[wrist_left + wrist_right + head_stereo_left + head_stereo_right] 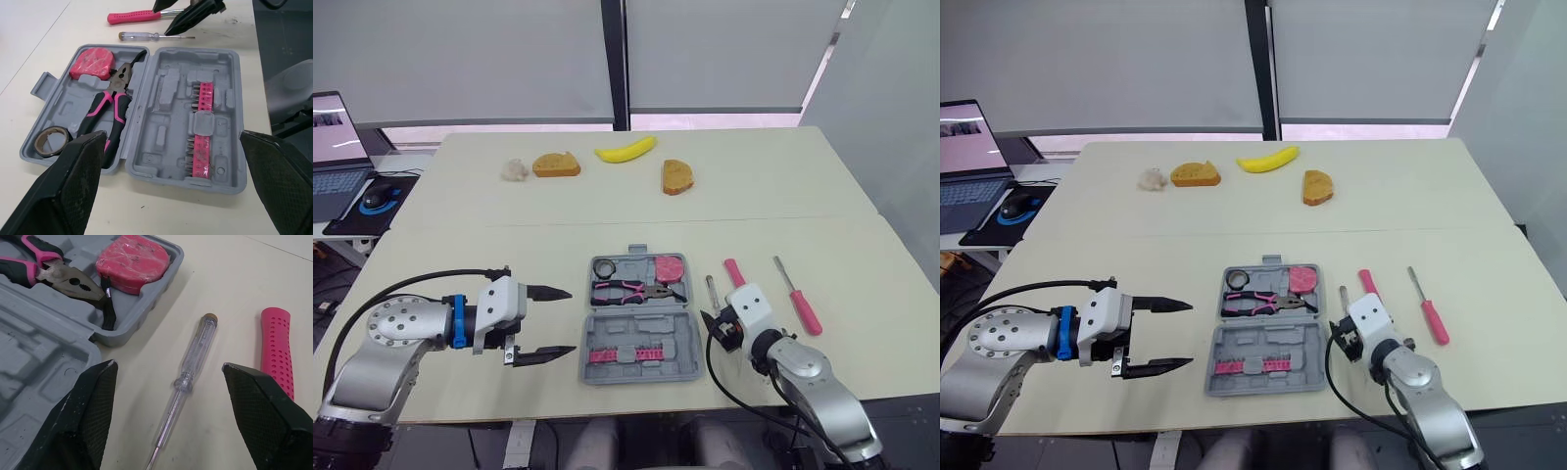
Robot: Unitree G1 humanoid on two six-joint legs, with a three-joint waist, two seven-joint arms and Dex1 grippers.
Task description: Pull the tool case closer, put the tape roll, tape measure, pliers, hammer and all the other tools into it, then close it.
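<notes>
Standing at the near edge of the table (460, 245), the two arms flank the tool case (685, 343), which lies open and flat in the middle front. The left gripper (571, 320) hovers just left of the case with its black fingers spread wide apart and nothing between them. The right gripper (167, 364) sits just right of the case, fingers also apart and empty, over a clear-handled screwdriver (195, 350) that lies on the table beside the case wall. Next to that is a pink dotted handle (277, 350); I cannot tell what is on its other end. A little farther right lies a red-handled screwdriver (800, 297), apart from the rest.

The near half of the case carries a pink bit strip (626, 354). The far half holds the tape roll (604, 266) at the left, the pliers (631, 291) lying across, and the tape measure (671, 266) at the right.

Well beyond, toward the far side, are a banana (626, 149), two bread slices (556, 164) (677, 177) and a small white lump (515, 170). A laptop (333, 147) stands off to the left.
</notes>
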